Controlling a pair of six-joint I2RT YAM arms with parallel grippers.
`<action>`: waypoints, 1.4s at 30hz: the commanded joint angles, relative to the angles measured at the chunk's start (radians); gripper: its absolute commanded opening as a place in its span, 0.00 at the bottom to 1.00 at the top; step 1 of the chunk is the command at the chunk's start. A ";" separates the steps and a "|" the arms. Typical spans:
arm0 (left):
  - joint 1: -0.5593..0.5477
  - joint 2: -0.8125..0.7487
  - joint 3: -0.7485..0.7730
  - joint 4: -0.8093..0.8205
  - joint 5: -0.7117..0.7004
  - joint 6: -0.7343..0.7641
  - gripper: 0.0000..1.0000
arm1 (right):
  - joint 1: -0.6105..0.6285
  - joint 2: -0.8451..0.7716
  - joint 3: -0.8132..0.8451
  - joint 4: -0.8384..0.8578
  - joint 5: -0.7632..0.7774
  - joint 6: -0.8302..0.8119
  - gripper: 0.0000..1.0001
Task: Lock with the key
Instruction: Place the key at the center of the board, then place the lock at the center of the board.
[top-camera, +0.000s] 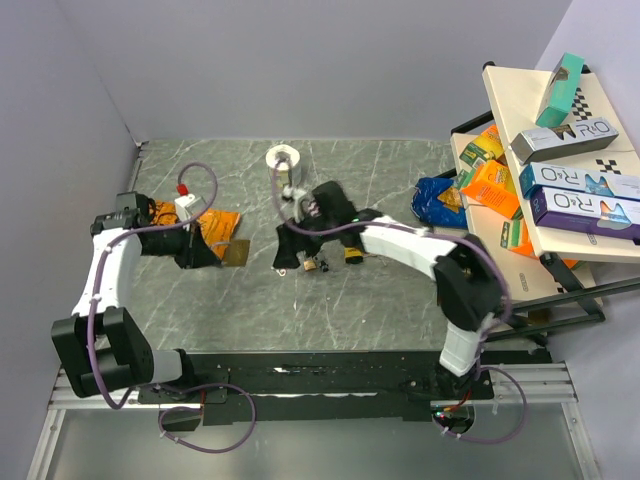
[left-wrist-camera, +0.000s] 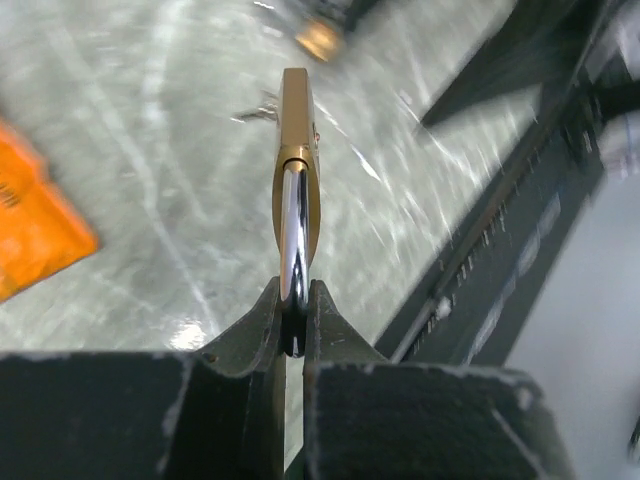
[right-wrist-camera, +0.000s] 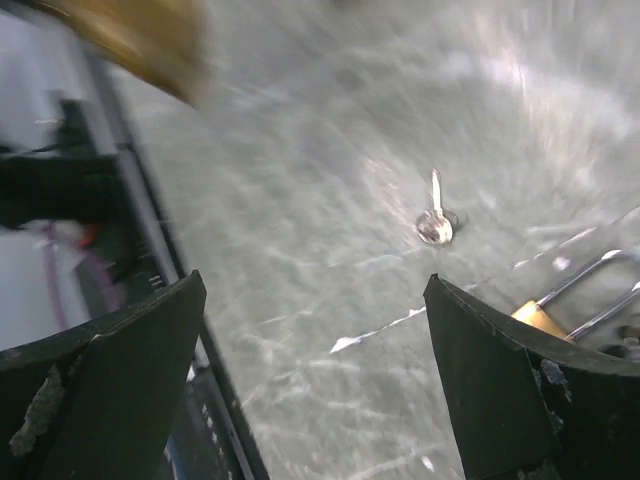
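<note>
A: Where do you find the padlock (left-wrist-camera: 297, 110)?

B: Over the left part of the desk (right-wrist-camera: 300, 170). Your left gripper (left-wrist-camera: 293, 325) is closed on its chrome shackle (left-wrist-camera: 292, 235), and the brass body points away from it. The keyhole is hidden from you.

A: And the key (right-wrist-camera: 435, 220)?

B: It is on the desk near the middle, untouched. Your right gripper (right-wrist-camera: 312, 300) is over it with its fingers wide apart, holding nothing. This view is blurred, so the key's teeth are not clear.
</note>
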 joint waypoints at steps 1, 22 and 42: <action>0.001 0.010 0.073 -0.371 0.228 0.543 0.01 | -0.057 -0.161 -0.045 0.205 -0.264 -0.142 0.99; -0.257 -0.110 0.095 -0.316 0.205 0.620 0.01 | 0.052 -0.155 -0.016 0.133 -0.479 -0.266 0.86; -0.264 -0.145 0.096 -0.080 0.202 0.293 0.40 | 0.059 -0.155 -0.033 0.216 -0.390 -0.208 0.00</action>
